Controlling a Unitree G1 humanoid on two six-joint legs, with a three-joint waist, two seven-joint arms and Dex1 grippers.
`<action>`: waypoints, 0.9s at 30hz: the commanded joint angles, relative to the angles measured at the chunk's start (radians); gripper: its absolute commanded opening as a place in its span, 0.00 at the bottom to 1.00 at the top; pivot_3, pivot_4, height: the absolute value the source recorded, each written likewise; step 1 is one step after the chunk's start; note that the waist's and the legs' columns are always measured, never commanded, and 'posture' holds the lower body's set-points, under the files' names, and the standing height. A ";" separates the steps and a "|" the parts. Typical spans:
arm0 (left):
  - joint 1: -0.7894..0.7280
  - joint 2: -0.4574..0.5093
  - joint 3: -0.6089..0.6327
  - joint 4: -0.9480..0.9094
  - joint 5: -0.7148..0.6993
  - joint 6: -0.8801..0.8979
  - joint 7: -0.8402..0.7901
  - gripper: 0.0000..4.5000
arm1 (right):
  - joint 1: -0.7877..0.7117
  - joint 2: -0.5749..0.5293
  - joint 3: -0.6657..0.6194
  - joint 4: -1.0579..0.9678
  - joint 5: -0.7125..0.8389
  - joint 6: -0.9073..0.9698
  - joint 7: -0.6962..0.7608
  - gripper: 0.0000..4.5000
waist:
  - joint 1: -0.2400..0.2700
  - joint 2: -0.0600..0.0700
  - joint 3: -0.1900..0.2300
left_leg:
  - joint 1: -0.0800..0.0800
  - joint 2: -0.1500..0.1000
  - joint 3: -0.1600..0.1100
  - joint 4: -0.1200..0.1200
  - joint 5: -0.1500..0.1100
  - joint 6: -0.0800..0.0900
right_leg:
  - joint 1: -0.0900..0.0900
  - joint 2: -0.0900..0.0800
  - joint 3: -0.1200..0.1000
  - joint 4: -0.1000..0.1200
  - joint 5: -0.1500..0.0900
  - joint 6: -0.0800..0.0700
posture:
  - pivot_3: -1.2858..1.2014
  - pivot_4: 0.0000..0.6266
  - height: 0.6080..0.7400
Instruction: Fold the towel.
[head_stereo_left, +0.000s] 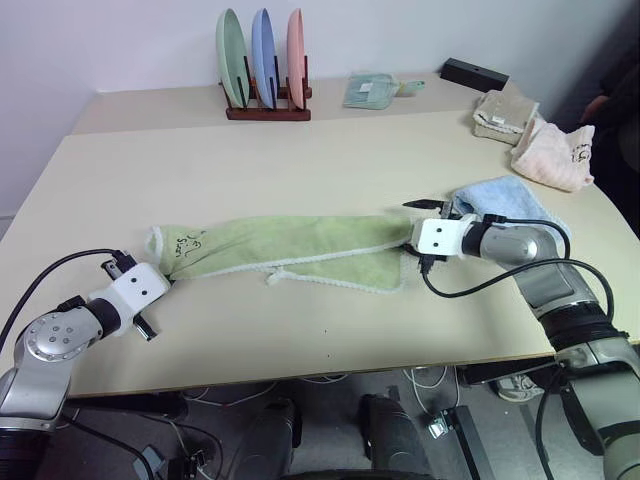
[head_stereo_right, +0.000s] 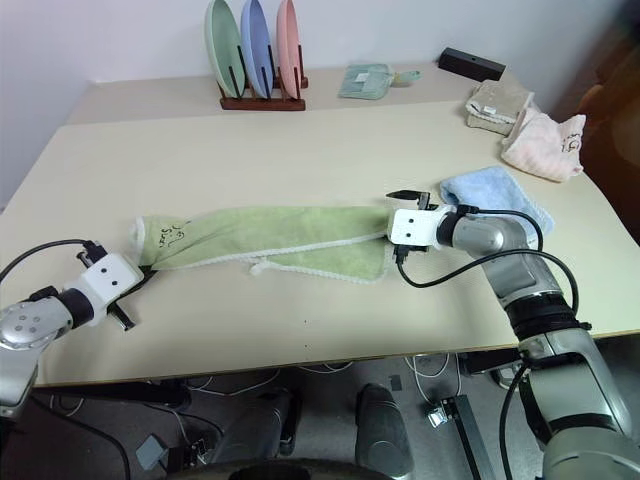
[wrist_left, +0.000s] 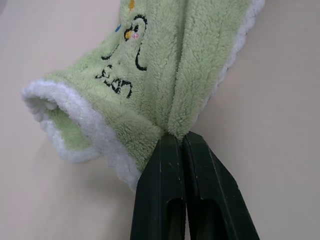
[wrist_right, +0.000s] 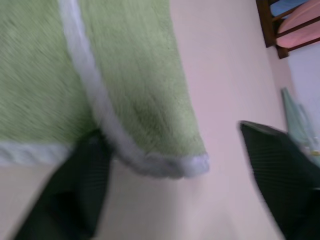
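My left claw (wrist_left: 181, 142) is clamped tight on the towel's (head_stereo_left: 290, 245) bunched end, by the dark stitched mark (wrist_left: 122, 60); my right claw (wrist_right: 175, 165) stands with fingers spread around the towel's far corner, one finger (wrist_right: 75, 185) touching the white hem, the other apart from the cloth; towel lies stretched across the table (head_stereo_left: 300, 160) from 9 to 3 o'clock; blue towel (head_stereo_left: 500, 195) just past the right claw; pink towel (head_stereo_left: 555, 155) at 2 o'clock; plate rack (head_stereo_left: 265, 60) at 12.
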 joint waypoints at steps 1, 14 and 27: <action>0.005 -0.003 0.039 -0.023 -0.015 0.004 0.011 0.00 | -0.033 -0.003 -0.004 0.001 -0.003 -0.073 -0.021 0.47 | 0.000 0.000 0.000 | 0.000 0.000 0.000 0.000 0.000 0.000 | 0.000 0.000 0.000 0.000 0.000 0.000 | 0.52 0.24 1.00; -0.161 -0.058 0.077 -0.019 -0.150 0.107 0.004 0.00 | -0.110 -0.009 -0.075 -0.017 0.067 -0.032 -0.024 0.01 | 0.006 0.000 0.000 | 0.000 0.000 -0.001 0.001 0.000 -0.001 | 0.000 0.000 0.000 0.001 0.000 0.000 | 0.52 0.24 1.00; -1.033 0.031 0.026 0.624 -0.062 -0.172 0.090 0.00 | -0.654 -0.040 -0.120 0.367 0.040 -0.081 -0.200 0.01 | -0.029 -0.005 0.003 | -0.001 -0.001 0.005 -0.004 0.001 -0.008 | -0.007 -0.001 -0.003 -0.002 0.003 -0.001 | 0.52 0.24 1.00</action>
